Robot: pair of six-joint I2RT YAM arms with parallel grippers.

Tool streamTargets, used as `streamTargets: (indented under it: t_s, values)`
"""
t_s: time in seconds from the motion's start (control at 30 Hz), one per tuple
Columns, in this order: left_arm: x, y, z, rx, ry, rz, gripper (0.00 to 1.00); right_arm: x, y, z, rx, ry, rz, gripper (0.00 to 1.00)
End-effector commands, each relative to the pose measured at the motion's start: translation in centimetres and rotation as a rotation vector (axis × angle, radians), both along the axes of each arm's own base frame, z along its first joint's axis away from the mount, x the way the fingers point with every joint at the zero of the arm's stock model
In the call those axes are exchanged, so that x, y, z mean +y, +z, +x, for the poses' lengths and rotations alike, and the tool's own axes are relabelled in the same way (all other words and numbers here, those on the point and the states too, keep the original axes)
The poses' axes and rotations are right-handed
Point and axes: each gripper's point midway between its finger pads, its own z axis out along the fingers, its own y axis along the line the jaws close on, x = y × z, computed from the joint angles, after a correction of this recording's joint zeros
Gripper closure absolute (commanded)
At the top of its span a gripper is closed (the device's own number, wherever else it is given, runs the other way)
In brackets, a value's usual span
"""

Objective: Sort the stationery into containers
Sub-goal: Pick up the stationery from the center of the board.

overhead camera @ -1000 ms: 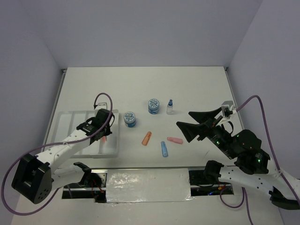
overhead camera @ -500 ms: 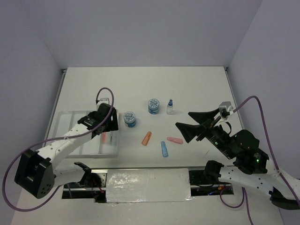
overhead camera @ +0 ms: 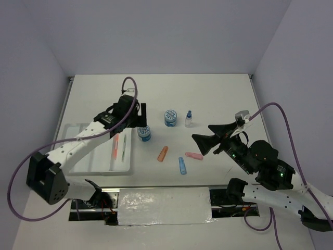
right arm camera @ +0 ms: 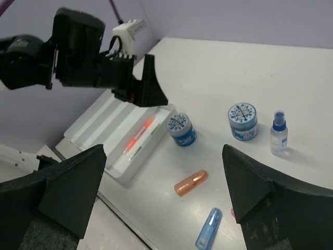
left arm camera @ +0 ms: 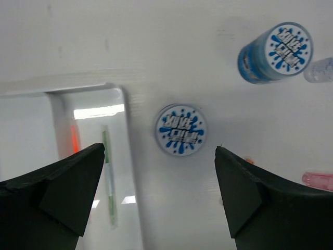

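The left arm reaches from its base toward 1 o'clock. The left gripper (overhead camera: pixel 138 115) hangs wide open and empty over a blue-and-white pot (overhead camera: pixel 144 133), which sits just at 3 o'clock of the white tray (overhead camera: pixel 73 136). An orange pen (overhead camera: pixel 114 147) and a green pen (overhead camera: pixel 124 148) lie side by side in the tray. The right arm is bent, and the right gripper (overhead camera: pixel 201 131) points toward 10 o'clock, wide open too, with the pink eraser (overhead camera: pixel 194 155) near its 6 o'clock.

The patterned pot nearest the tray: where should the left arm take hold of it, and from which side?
Probably by the round side wall of the pot, coming straight down from above. It stands upright with its printed top facing up, apart from the tray, so the jaws should fit on opposite sides. The left gripper hangs open above it.
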Motion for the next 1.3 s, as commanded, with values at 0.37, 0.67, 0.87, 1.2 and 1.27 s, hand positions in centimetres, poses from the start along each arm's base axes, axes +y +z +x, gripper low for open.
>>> streamTargets:
  t_s: [0.37, 0.67, 0.87, 1.2, 1.27]
  values:
    - [-5.3, -7.0, 2.4, 0.149, -0.112, 0.094, 0.02, -2.0, -0.4, -0.6, 0.019, -0.026, -0.023, 0.00]
    - [-6.0, -10.0, 1.8, 0.185, -0.134, 0.099, 0.42, -1.8, -0.3, -0.7, 0.010, -0.012, -0.030, 0.00]
    - [-6.3, -8.9, 2.0, 0.177, -0.140, 0.100, 0.84, -2.1, 0.0, -0.8, 0.004, -0.014, -0.024, 0.00]
    - [-4.4, 2.7, 2.2, -0.045, -0.072, 0.038, 1.00, -2.2, -0.3, -0.7, 0.001, -0.021, -0.030, 0.00]
    - [-2.0, 4.3, 2.2, -0.063, 0.015, 0.080, 1.00, -2.1, -0.4, -0.6, 0.002, -0.021, -0.033, 0.00]
